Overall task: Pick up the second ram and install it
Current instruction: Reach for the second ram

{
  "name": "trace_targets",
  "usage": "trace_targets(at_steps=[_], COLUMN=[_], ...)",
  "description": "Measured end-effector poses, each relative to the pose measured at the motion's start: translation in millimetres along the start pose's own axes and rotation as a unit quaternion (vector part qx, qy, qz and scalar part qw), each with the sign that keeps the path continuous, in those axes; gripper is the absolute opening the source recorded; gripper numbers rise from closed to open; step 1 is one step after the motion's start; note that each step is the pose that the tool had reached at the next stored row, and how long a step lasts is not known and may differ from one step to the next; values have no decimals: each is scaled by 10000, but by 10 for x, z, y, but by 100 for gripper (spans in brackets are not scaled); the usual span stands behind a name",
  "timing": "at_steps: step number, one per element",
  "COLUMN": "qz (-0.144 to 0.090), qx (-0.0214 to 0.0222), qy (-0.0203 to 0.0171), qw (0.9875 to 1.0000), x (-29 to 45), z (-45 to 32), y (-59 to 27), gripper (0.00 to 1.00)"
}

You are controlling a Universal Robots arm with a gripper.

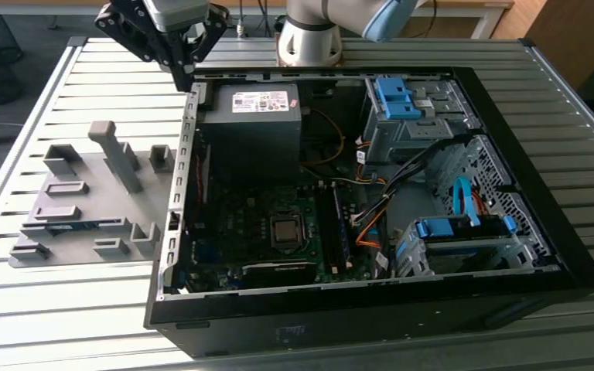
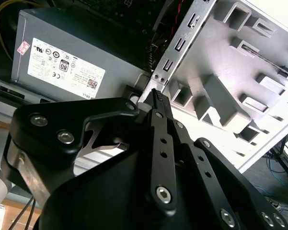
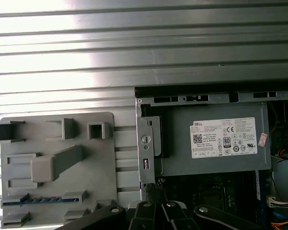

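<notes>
You have the gripper [image 1: 185, 76] hovering near the far corner of the gray holder plate [image 1: 96, 205], jaws closed together with nothing between them. The second ram [image 3: 40, 201] lies flat in a slot on that plate, well apart from the gripper.

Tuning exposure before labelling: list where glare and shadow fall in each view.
First wrist view: strong glare bands across the slatted table. Exterior view: the computer case interior sits in shadow. Second wrist view: the gray holder plate is washed pale; the gripper dark in front.
</notes>
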State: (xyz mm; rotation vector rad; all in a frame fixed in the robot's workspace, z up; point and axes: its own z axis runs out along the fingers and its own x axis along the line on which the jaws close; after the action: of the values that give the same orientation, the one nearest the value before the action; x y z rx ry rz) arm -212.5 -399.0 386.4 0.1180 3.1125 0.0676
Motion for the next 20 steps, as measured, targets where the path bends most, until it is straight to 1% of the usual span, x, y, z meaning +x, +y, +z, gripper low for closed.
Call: trace_targets(at_steps=[20], qz=[0], qx=[0], qy=[0], qw=[10000], x=[81], z=[5], y=[-6], gripper=[11])
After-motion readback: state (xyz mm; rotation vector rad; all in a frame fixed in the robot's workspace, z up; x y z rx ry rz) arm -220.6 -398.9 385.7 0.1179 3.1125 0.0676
